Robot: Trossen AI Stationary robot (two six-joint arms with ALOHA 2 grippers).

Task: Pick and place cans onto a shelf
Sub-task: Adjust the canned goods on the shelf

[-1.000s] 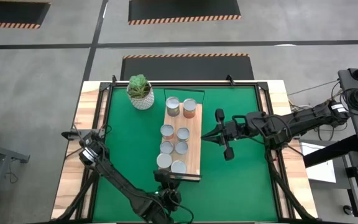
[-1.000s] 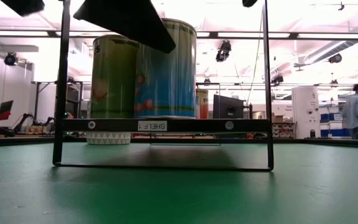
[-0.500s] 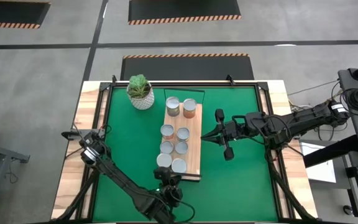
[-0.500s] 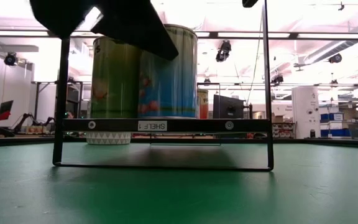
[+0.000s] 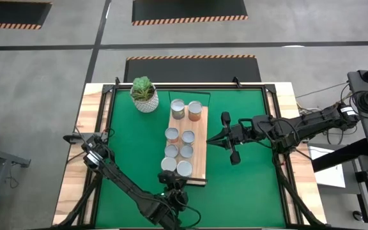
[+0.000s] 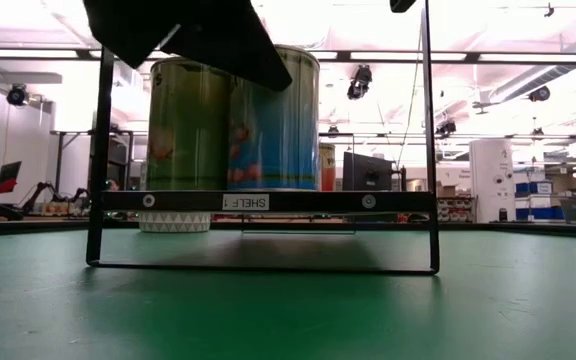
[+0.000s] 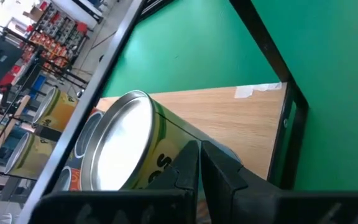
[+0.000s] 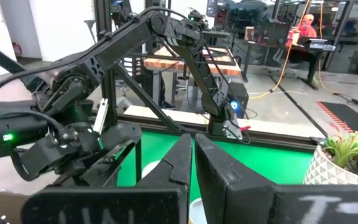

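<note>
High view: eight cans [image 5: 178, 137] stood on the shelf [image 5: 200, 153]; left gripper [image 5: 172, 185] and right gripper [image 5: 214, 142] closed, empty. Stocking looked finished; retreat seemed next.

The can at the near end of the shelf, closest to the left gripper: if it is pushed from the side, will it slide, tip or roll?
The can stands upright with a broad flat top, so it would probably slide, not tip. It sits close to the shelf end, so it might fall off. Once on its side, it would likely roll.
</note>
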